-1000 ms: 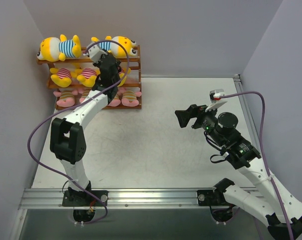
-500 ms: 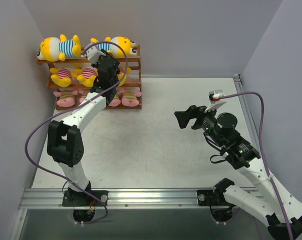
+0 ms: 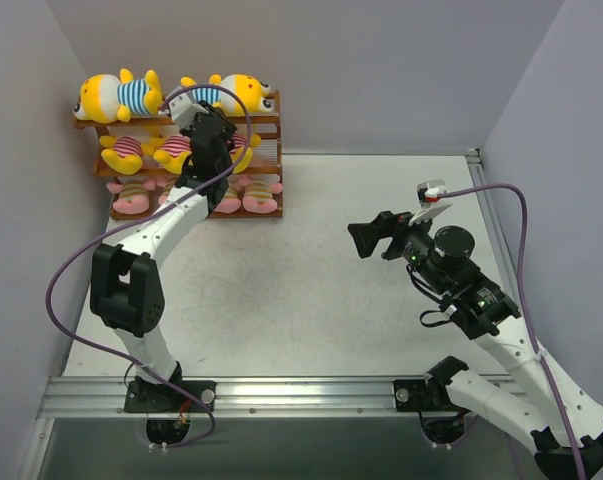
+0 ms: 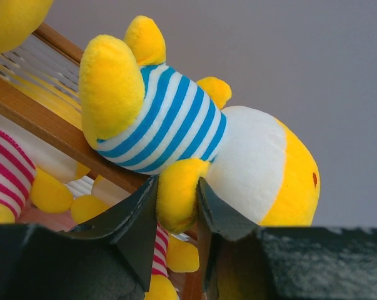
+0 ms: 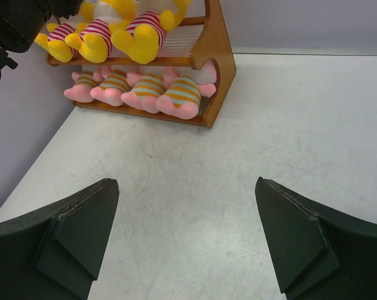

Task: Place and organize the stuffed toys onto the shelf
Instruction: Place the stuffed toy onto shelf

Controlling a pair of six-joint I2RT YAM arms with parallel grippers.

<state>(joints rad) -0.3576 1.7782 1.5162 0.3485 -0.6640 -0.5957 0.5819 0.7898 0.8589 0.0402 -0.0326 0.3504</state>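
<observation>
table [image 3: 331, 300] surface fills the lower and middle part of the top view and carries no loose toy.

right gripper [image 3: 361, 238] hangs at centre right of that view, above the bare surface and well apart from the shelf [image 3: 266, 150]. its fingers are spread wide and carry nothing.

left gripper [image 4: 175, 184] is at the front of the shelf, upper left of the top view. in the left wrist view its two fingers stand on either side of a yellow limb of the larger yellow toy [image 4: 175, 119] and touch it on both sides. this reads as a light pinch on that limb.

the pinched toy lies on the top tier, directly ahead of and above the fingertips. its long axis runs along the front rail, head toward the right end of the shelf, and the pinched limb hangs over the rail. the second blue-striped toy [image 3: 121, 97] lies at the left end of the same tier. pink-striped yellow toys [image 3: 126, 152] fill the middle tier and pink toys [image 3: 131, 195] fill the bottom tier.

judgement: the left arm is the nearer one and the only one within reach. the next move turns on the limb overhanging the rail. a straight pull-back with the fingers still pressed would likely drag the toy off the tier.
</observation>
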